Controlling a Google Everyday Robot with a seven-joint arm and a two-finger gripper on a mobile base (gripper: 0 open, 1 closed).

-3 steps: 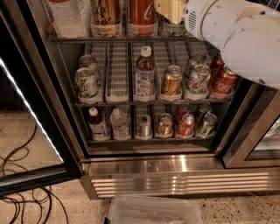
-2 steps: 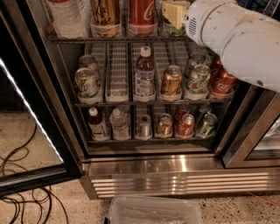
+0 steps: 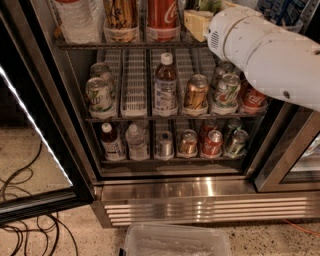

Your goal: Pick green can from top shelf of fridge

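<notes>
The fridge (image 3: 200, 192) stands open in front of me. Its top shelf (image 3: 80, 45) runs across the top of the camera view. It holds a clear bottle (image 3: 75, 17), a gold can (image 3: 120, 17) and a red cola can (image 3: 162, 17). Only a small part of the green can (image 3: 210, 5) shows at the top edge, right of the cola can. The rest of it is hidden behind my gripper (image 3: 196, 23). The gripper is pale yellow and sits at the shelf's front edge, right of the cola can. My white arm (image 3: 265, 55) comes in from the upper right.
The middle shelf holds green-and-white cans (image 3: 99, 95), a bottle (image 3: 165, 85), a gold can (image 3: 196, 92) and a red can (image 3: 252, 97). The bottom shelf holds small bottles and cans. The glass door (image 3: 35, 150) stands open at left. Cables (image 3: 20, 220) lie on the floor. A clear plastic bin (image 3: 175, 242) sits below.
My arm and gripper have shifted slightly left and down, staying at the front of the top shelf. The cans and bottles have not moved.
</notes>
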